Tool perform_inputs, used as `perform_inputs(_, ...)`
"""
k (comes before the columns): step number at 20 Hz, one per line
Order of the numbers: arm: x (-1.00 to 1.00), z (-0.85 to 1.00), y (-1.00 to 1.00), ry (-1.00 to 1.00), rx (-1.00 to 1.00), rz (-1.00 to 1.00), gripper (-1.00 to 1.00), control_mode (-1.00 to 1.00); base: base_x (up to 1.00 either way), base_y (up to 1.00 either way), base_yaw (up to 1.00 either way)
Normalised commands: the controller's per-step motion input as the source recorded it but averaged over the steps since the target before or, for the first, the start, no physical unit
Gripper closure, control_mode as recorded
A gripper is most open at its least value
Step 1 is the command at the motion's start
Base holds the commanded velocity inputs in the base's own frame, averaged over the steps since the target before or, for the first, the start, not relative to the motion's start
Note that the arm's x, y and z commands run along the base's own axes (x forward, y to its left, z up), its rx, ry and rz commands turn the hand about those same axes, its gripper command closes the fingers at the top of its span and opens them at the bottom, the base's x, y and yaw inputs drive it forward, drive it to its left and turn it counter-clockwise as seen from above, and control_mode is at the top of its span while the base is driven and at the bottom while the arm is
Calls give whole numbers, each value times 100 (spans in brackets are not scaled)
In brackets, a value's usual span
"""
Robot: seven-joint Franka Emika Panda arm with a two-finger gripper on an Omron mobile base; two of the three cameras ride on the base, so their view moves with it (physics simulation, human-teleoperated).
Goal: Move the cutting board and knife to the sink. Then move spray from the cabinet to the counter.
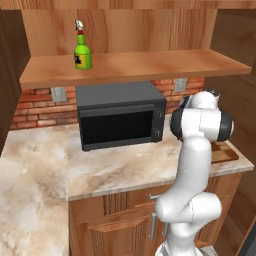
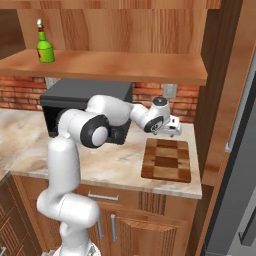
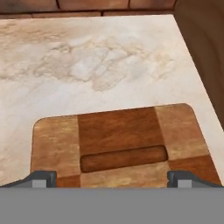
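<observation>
Spray (image 1: pixel 82 50) stands on the cabinet (image 1: pixel 135 67) shelf above the microwave (image 1: pixel 120 115). From the right, the gripper (image 2: pixel 175 127) hovers over the cutting board (image 2: pixel 167 160) on the counter (image 2: pixel 100 165). Hand view: no knife lies on the board, jaws spread wide apart.

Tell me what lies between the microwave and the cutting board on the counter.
Bare counter only, in the right base view, between microwave and cutting board.
</observation>
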Motion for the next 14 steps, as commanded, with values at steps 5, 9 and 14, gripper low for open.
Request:
perform_inputs(5, 39, -18, -10, -6, 0, 0, -100, -100, 0, 0, 0)
perform_inputs(9, 41, -26, -7, -5, 0, 0, -100, -100, 0, 0, 0)
perform_inputs(14, 39, -41, -4, -2, 0, 0, -100, -100, 0, 0, 0)
